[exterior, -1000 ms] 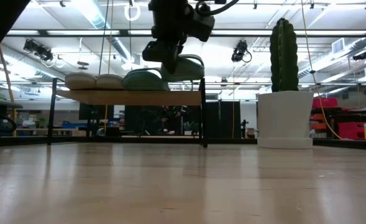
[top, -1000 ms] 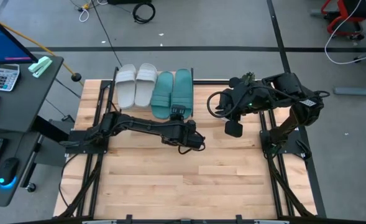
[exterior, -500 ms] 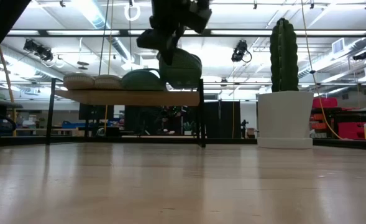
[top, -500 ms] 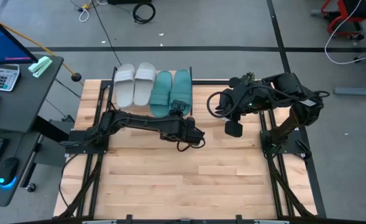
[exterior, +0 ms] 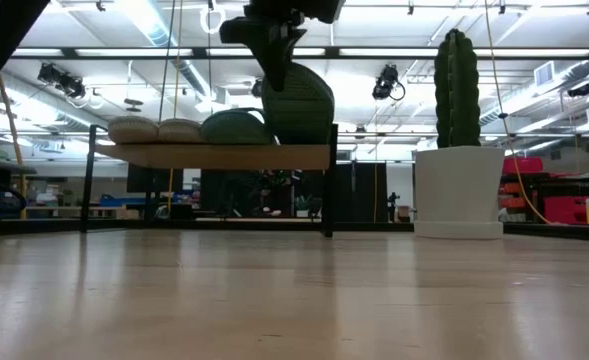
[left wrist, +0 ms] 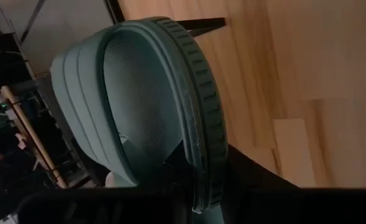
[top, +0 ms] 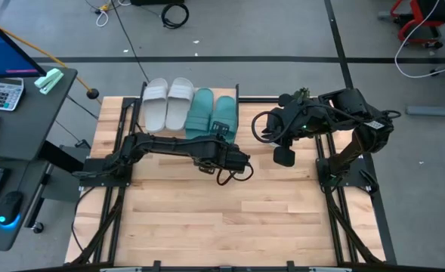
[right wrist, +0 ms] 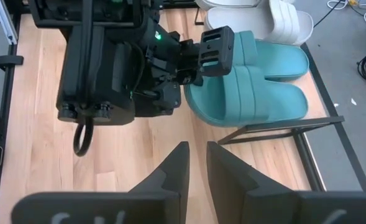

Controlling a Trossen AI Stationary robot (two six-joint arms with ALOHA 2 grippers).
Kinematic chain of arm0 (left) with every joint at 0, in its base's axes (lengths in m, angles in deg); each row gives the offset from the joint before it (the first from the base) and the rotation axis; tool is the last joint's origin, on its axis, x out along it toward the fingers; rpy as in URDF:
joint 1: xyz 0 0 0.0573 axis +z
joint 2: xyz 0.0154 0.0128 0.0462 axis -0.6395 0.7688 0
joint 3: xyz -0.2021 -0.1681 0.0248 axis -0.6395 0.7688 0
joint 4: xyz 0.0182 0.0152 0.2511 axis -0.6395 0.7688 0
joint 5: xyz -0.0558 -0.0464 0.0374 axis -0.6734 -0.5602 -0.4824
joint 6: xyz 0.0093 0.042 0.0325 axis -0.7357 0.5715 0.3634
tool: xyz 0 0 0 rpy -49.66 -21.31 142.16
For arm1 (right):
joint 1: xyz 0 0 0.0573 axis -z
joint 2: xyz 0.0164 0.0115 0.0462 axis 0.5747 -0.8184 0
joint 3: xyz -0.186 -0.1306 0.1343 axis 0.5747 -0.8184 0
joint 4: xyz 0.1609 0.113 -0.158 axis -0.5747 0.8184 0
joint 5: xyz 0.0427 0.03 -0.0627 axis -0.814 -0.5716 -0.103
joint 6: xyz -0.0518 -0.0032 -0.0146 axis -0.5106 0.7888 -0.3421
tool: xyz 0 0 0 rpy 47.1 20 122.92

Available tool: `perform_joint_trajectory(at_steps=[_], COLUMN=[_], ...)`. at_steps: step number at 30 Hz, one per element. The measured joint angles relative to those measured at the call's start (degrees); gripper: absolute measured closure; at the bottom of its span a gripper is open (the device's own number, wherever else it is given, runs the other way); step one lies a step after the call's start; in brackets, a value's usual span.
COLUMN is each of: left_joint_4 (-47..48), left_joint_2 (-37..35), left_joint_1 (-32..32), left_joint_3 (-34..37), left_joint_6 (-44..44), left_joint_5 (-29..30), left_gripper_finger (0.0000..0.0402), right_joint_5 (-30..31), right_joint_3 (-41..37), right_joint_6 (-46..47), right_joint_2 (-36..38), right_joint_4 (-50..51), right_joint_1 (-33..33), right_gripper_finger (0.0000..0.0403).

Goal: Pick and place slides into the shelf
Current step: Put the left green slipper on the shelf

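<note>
The shelf [exterior: 214,156] stands at the table's far edge. Two pale slides [top: 167,102] and one teal slide [top: 199,113] lie flat on its board. The second teal slide [top: 224,115], at the shelf's right end, stands steeply tilted [exterior: 299,105]: its far end is on the board, its near end is up, and its ribbed sole faces the near side. My left gripper [top: 220,138] is shut on that raised end. My right gripper [top: 285,157] hangs high over the table's right part, its fingers [right wrist: 181,163] a narrow gap apart and holding nothing. My left gripper holds the tilted teal slide by its near end [right wrist: 232,53], pinched between the two fingers. It comes slanting down from the near side, along the slide's length. The ribbed sole edge [left wrist: 202,124] runs back between the fingers. The slide's far end rests on the shelf board.
A cactus in a white pot [exterior: 457,130] stands at the far right, beside the shelf. Bare wooden tabletop [top: 230,219] stretches across the whole near half. A desk with a calculator [top: 4,94] lies beyond the table's left edge.
My left gripper has risen and tipped while staying shut on the teal slide. The slide's near end has come up with it, so the slide now stands far steeper than a second ago. Its far end has stayed on the shelf.
</note>
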Motion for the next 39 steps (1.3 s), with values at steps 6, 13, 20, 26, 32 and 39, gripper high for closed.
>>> perform_joint_trajectory(at_steps=[6, 13, 20, 26, 32, 39], left_joint_4=[-0.12, -0.57, -1.65, -2.93, -2.94, -3.12], left_joint_2=[0.0, -0.07, -0.09, 0.14, 0.46, 0.46], left_joint_1=[1.1, 3.07, 4.55, 5.21, 6.32, 8.35], left_joint_3=[-0.02, 1.68, 3.19, 3.21, 3.3, 3.28], left_joint_6=[-2.61, -3.89, -9.07, -10.94, -14.83, -18.43], left_joint_5=[-1.63, -6.07, -3.02, -7.67, -10.59, -13.79], left_gripper_finger=[0.0355, 0.0344, 0.0356, 0.0355, 0.0317, 0.0307], right_joint_5=[0.0, 0.0, 0.0, -0.02, -0.02, -0.5], right_joint_3=[0.0, 0.0, 0.0, 0.0, 0.0, 0.0], right_joint_6=[0.0, 0.0, 0.58, 0.57, 0.59, 1.11], right_joint_2=[0.0, 0.0, 0.0, 0.0, 0.0, 0.0], right_joint_4=[0.0, 0.0, -0.01, 0.0, 0.0, -0.01], right_joint_1=[0.0, 0.0, 0.0, 0.02, 0.01, 0.0], right_gripper_finger=[0.0341, 0.0341, 0.0341, 0.0341, 0.0341, 0.0341])
